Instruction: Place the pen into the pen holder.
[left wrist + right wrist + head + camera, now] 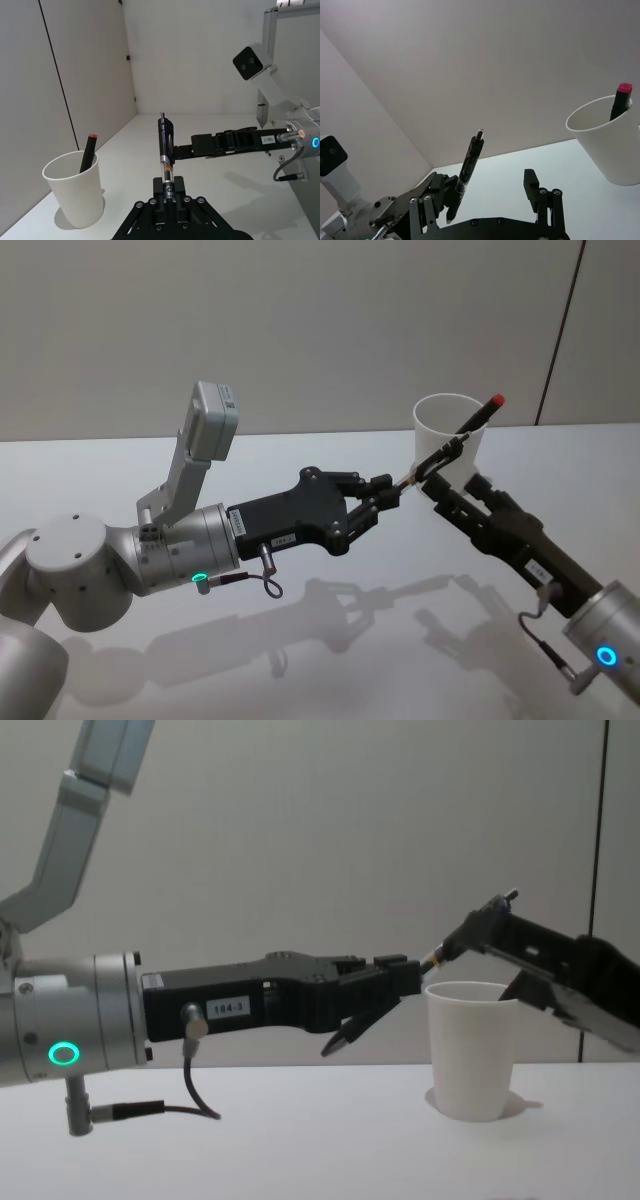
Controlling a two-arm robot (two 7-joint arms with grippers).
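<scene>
The pen (165, 157), black with a clear barrel, sticks out of my left gripper (167, 192), which is shut on its lower end. In the head view the left gripper (385, 498) holds the pen (438, 456) slanting up toward the pen holder (447, 427), a white paper cup. A red-capped marker (484, 412) leans inside the cup. My right gripper (452, 481) is open just in front of the cup, one finger (530, 179) standing apart from the pen (469, 160). From the chest, the pen (478, 927) hangs above the cup's (470, 1055) rim.
The white table (330, 640) stretches toward a pale wall. The cup (75, 192) stands near a dark seam in the wall. The right arm (235, 141) reaches across behind the pen.
</scene>
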